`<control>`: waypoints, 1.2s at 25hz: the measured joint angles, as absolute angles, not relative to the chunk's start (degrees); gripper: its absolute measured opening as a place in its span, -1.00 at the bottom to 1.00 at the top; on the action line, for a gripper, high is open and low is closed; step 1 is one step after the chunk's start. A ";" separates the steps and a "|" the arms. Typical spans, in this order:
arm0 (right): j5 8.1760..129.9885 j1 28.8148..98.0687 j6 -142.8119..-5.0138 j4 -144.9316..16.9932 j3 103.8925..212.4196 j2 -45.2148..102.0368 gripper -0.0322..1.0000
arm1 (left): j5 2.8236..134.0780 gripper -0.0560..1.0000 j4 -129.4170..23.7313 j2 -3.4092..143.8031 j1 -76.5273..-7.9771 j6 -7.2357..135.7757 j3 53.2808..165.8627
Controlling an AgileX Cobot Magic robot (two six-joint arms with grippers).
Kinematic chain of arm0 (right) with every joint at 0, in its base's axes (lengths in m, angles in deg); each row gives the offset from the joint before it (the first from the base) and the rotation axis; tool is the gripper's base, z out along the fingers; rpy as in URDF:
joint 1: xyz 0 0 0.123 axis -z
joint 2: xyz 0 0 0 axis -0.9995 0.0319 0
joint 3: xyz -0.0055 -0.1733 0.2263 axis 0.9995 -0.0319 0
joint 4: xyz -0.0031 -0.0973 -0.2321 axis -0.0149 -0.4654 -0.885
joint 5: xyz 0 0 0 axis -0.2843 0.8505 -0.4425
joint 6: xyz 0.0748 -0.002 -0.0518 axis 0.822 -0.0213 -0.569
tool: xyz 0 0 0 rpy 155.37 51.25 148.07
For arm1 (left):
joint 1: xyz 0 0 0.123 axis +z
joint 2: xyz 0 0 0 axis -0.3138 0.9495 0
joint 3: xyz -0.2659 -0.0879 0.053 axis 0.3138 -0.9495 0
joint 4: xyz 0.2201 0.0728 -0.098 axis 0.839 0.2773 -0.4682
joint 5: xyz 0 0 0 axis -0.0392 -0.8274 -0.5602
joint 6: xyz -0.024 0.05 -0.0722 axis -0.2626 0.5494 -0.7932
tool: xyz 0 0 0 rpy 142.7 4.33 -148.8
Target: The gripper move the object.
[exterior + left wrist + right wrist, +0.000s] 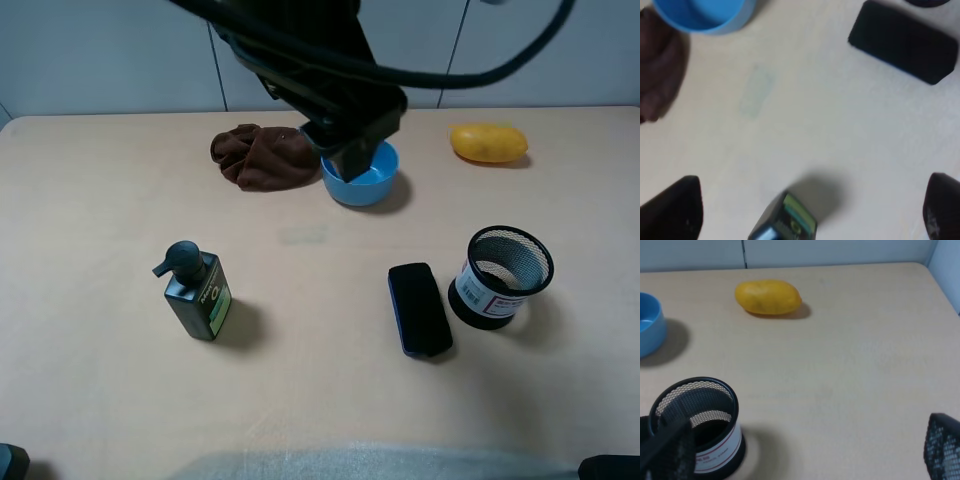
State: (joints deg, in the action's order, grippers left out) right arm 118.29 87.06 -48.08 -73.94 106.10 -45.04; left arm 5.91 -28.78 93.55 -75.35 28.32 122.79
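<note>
A: While the black left gripper [810, 210] hovers with fingers spread wide and empty, where is the small round black wire-mesh pen cup [499, 277]?

B: Upright on the beige table [90, 200], just beside a flat black case [419, 308]. The right gripper's [805, 450] fingers also stand wide, near the cup.

A: Which step?

B: Approach, seemingly. Next, fingers must straddle the cup's rim.

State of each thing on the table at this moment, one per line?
pen cup: upright, empty, not gripped
pump bottle: upright, free
blue bowl: upright, partly behind the arm
brown cloth: crumpled
black eraser: lying flat
yellow fruit: lying free
left gripper: open, above the table, holding nothing
right gripper: open, holding nothing
</note>
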 joint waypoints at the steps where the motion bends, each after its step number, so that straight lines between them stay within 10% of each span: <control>1: 118.29 87.06 -48.08 -73.94 106.10 -45.04 0.41 | 5.91 0.79 -28.78 92.39 -74.74 28.24 121.69; 30: 118.34 87.06 -48.08 -73.94 106.10 -45.04 0.41 | 5.81 0.97 -28.21 51.57 -59.94 24.75 89.32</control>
State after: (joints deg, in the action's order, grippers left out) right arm 118.34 87.06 -48.08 -73.94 106.10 -45.04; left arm 5.81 -28.21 51.57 -59.94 24.75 89.32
